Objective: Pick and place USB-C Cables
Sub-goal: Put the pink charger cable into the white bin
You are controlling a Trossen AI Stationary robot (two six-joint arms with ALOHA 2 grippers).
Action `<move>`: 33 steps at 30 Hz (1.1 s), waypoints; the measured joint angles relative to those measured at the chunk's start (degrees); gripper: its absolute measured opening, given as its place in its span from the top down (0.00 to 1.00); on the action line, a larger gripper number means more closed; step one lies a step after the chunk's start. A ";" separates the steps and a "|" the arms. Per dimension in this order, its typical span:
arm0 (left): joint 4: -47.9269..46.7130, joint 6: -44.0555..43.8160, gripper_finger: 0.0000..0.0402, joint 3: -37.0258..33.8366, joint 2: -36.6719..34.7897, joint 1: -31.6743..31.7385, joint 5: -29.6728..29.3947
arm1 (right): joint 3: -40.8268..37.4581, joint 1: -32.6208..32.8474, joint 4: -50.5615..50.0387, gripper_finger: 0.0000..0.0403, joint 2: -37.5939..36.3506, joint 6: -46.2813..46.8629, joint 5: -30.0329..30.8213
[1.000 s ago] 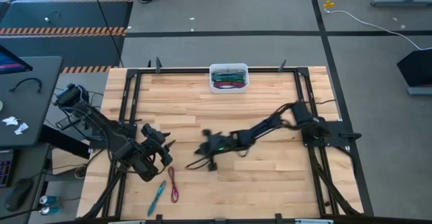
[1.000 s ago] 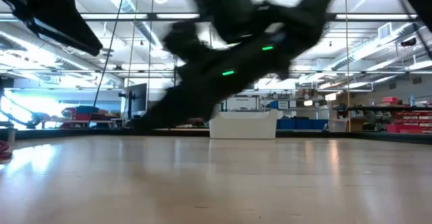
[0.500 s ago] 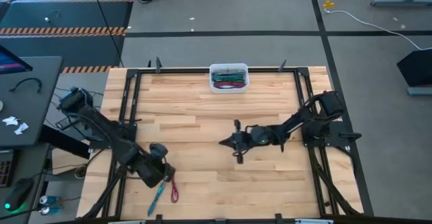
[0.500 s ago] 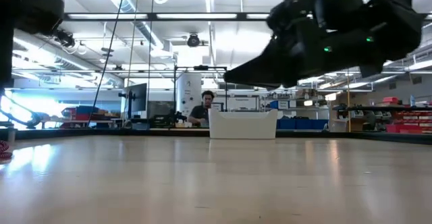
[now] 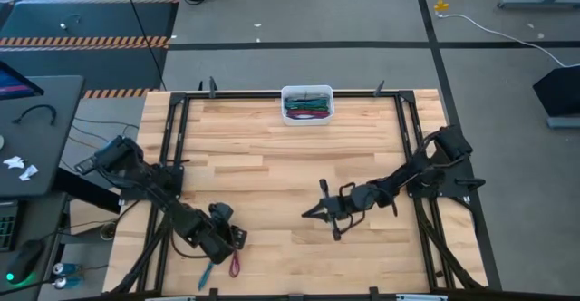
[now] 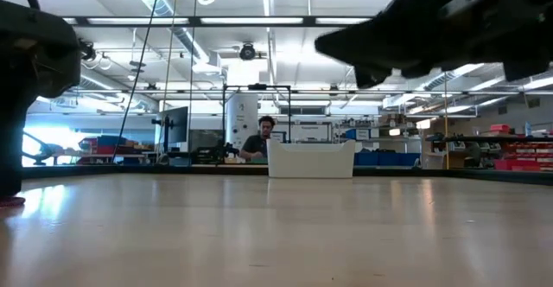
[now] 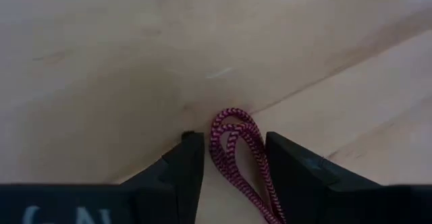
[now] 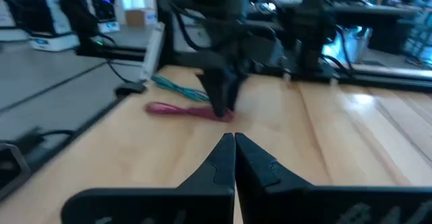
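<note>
Magenta-and-black braided cable [image 7: 237, 158], teal cable [image 5: 207, 273] – white bin [image 5: 307, 93], pale wood table [image 5: 290, 147]

The high view looked straight down on the whole wooden table [image 5: 290, 156] from well above, taking in surrounding floor. The low view sat at table-top height, facing level across the boards toward the white bin [image 6: 311, 159] and the room behind. The left wrist view looked steeply down, very close to the magenta cable [image 7: 237, 150]. The right wrist view faced across the table; it shared that cable [image 8: 182, 109] with the left wrist view.
</note>
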 joint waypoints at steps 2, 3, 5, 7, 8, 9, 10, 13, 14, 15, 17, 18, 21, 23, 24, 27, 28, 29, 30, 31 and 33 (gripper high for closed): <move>0.21 0.02 0.63 0.07 1.01 -0.43 -1.25 | 0.00 1.42 -0.01 0.99 -0.76 -0.20 0.00; 0.83 -0.02 0.67 0.05 1.35 -0.83 -2.56 | 0.00 2.06 0.00 0.99 -1.08 -0.29 0.00; 1.43 0.59 0.76 -0.11 1.56 -1.55 -6.01 | 0.00 3.04 -0.04 0.99 -1.53 -0.41 0.00; 2.77 3.37 0.88 -0.30 1.77 -2.04 -11.72 | 0.00 3.54 0.00 0.99 -1.57 -0.45 -0.02; 3.41 5.09 0.93 -0.35 1.89 -2.30 -14.83 | 0.00 3.66 -0.10 0.99 -1.57 -0.68 -0.01; 3.59 6.42 0.96 -0.43 1.98 -2.49 -18.61 | 0.00 3.69 -0.14 0.99 -1.54 -0.83 0.00; 3.84 7.65 0.96 -0.48 1.98 -2.51 -22.02 | 0.00 3.61 -0.22 0.99 -1.53 -0.87 0.00; 4.48 11.08 0.96 -0.44 1.96 -2.31 -31.70 | 0.00 2.76 -1.45 0.98 -1.44 -0.76 0.00; 4.70 12.26 0.96 -0.46 1.96 -2.31 -34.84 | 0.00 2.42 -1.72 0.97 -1.44 -0.36 0.00; 5.26 13.52 0.97 -0.46 1.82 -2.31 -38.00 | 0.00 2.10 -1.79 0.96 -1.44 0.16 0.00; 6.44 16.02 0.97 -0.44 1.39 -2.31 -43.05 | 0.00 1.51 -1.91 0.94 -1.44 1.41 -0.14; 7.83 17.58 0.97 -0.44 1.35 -2.31 -44.32 | 0.00 1.28 -2.02 0.92 -1.44 1.83 -0.42; 13.95 23.98 0.97 -0.42 1.35 -2.51 -48.36 | 0.00 1.00 -2.12 0.85 -1.44 2.65 -0.65; 20.04 30.58 0.97 -0.42 1.35 -2.57 -49.83 | 0.00 1.00 -2.12 0.79 -1.44 2.64 -0.63; 23.46 34.96 0.97 -0.42 1.35 -2.52 -50.15 | 0.00 1.00 -2.10 0.76 -1.43 2.71 -0.66; 35.90 50.45 0.97 -0.37 1.35 -1.96 -50.50 | 0.02 1.00 -1.31 0.68 -1.37 4.04 -0.63; 40.39 55.80 0.97 -0.37 1.35 -1.71 -50.38 | 0.13 0.94 -1.32 0.65 -1.38 4.27 -0.63; 44.59 61.06 0.97 -0.37 1.35 -1.37 -49.86 | 0.30 0.85 -1.38 0.63 -1.37 4.28 -0.53; 48.90 66.46 0.97 -0.37 1.35 -1.00 -49.10 | 0.67 0.78 -1.40 0.60 -1.33 4.26 -0.37; 53.19 71.47 0.97 -0.37 1.35 -0.62 -48.30 | 1.17 0.66 -1.38 0.58 -1.33 4.24 -0.37; 60.87 80.49 0.97 -0.37 1.35 0.23 -46.87 | 2.78 0.46 -0.44 0.53 -0.35 4.24 -0.26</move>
